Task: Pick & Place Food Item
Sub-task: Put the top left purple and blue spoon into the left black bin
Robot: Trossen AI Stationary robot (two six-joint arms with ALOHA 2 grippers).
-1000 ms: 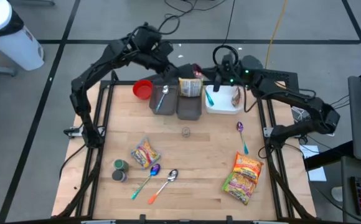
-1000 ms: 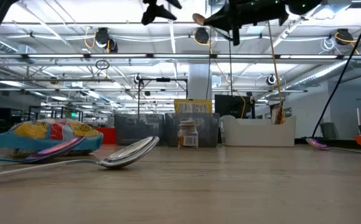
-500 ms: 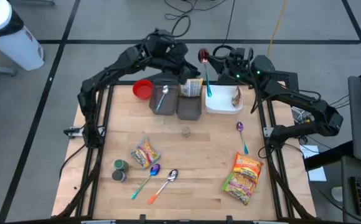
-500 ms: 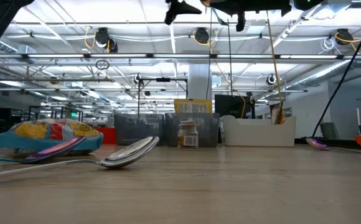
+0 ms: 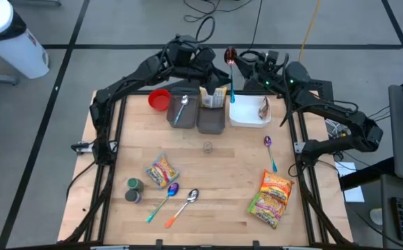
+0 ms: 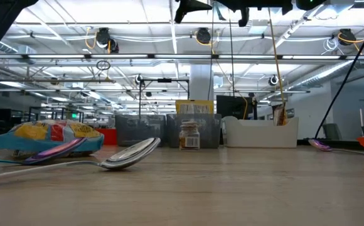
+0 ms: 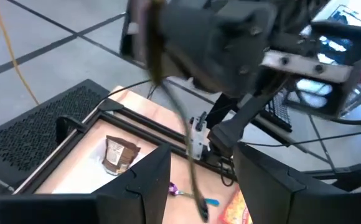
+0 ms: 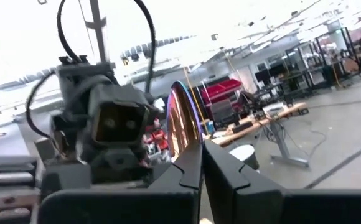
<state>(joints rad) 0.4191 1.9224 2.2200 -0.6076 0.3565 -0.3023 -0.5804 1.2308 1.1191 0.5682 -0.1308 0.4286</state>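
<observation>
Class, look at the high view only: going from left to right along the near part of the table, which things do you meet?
Two small jars → snack packet → purple-bowled spoon → silver spoon with orange handle → large noodle bag.

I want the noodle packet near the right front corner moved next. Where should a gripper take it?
Come straight down on the noodle packet and pinch across a long edge. It lies flat and slanted, with bare table around it, so turn the fingers to match its slant.
</observation>
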